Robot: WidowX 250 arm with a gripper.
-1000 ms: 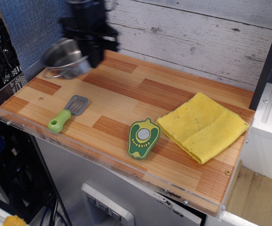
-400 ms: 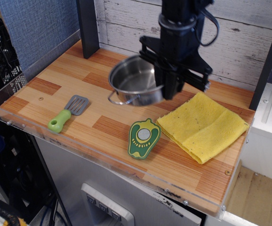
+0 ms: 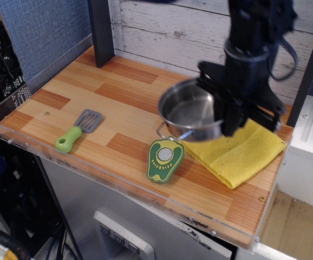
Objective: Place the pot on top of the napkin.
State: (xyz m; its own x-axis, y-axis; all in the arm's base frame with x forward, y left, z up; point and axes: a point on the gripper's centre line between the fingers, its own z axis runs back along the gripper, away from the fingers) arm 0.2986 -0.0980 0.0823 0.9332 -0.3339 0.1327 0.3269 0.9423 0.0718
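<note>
We have the pot [image 3: 191, 111] up off the tabletop [image 3: 129, 103], our jaws clenched on the right side of its rim, so it hangs out to the left of the gripper [image 3: 227, 111] and tilts a little, with its open mouth facing up and left. Held by one edge like that, it could swing or slip if we move sharply. It hovers over the near-left edge of the napkin [image 3: 237, 151], not over the middle. If we let go here, it would likely land half on the cloth and half on the wood, or tip on the fold. The green pepper toy [image 3: 164, 158] lies just beside that edge, under the pot's loop handle [image 3: 170, 136], and could get knocked on the way down.
</note>
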